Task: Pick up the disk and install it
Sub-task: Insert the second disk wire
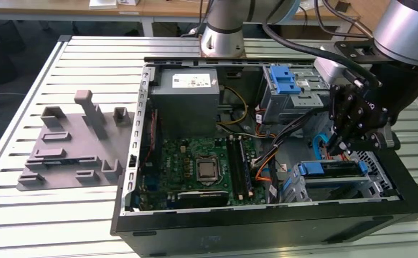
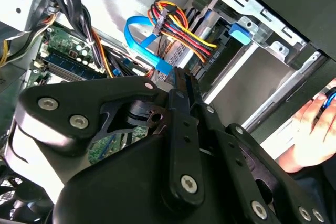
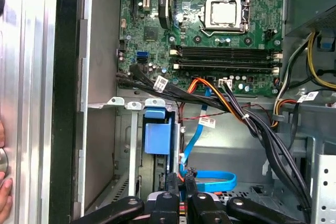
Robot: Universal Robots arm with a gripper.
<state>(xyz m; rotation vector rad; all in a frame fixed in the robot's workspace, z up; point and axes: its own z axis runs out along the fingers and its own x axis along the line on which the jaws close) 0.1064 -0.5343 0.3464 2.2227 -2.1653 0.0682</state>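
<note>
The disk (image 1: 331,171) sits in the lower drive bay at the front corner of the open computer case (image 1: 266,228), on the exterior view's right. Its blue carrier end (image 3: 157,138) faces into the case. My gripper (image 1: 338,147) hangs inside the case just above that bay, beside a blue data cable (image 3: 215,179). In the first wrist view its two black fingers (image 3: 172,184) stand close together, shut, with nothing of the disk between them. The second wrist view looks past my gripper (image 2: 181,80) to coloured power wires (image 2: 178,27) plugged in behind the bay.
An upper metal drive cage with a blue latch (image 1: 285,80) and the grey power supply (image 1: 187,102) stand at the back of the case. The motherboard (image 1: 202,166) and loose cable bundles (image 3: 252,124) lie beside my gripper. A grey fixture (image 1: 72,145) rests on the slatted table. A hand (image 2: 310,124) rests outside the case.
</note>
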